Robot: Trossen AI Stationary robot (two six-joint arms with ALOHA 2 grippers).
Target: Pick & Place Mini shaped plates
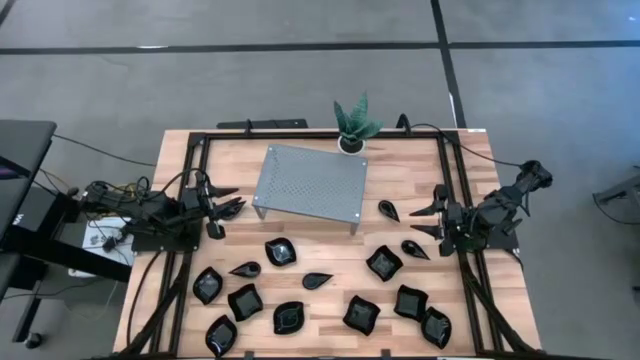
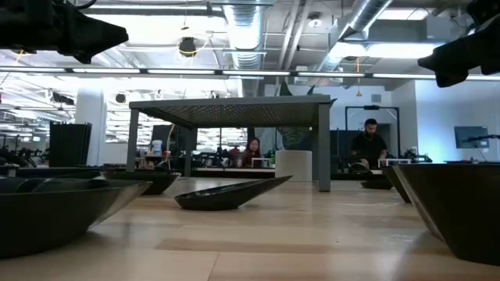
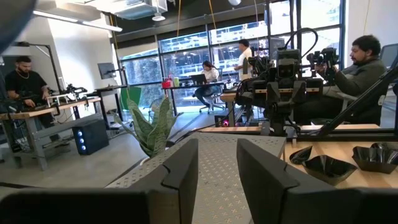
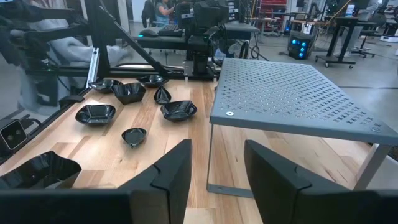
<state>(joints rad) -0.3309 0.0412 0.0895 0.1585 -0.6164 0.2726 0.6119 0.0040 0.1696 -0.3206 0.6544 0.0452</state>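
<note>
Several glossy black mini plates lie flat on the near half of the table: a wavy square one (image 1: 280, 251), another square one (image 1: 384, 262), a teardrop one (image 1: 388, 210) and leaf-shaped ones (image 1: 317, 280). My left gripper (image 1: 232, 203) hovers open at the table's left side, left of the grey stand (image 1: 310, 183). My right gripper (image 1: 425, 219) hovers open at the right side, near the teardrop plates. The left wrist view shows open fingers (image 3: 217, 168) facing the stand top. The right wrist view shows open fingers (image 4: 214, 168) with plates (image 4: 174, 111) beyond. Neither gripper holds anything.
The grey perforated metal stand (image 4: 292, 93) occupies the table's middle, toward the far side. A small green potted plant (image 1: 352, 125) stands at the far edge behind it. A black frame (image 1: 450, 180) runs round the table. People sit at desks in the room beyond (image 2: 369, 144).
</note>
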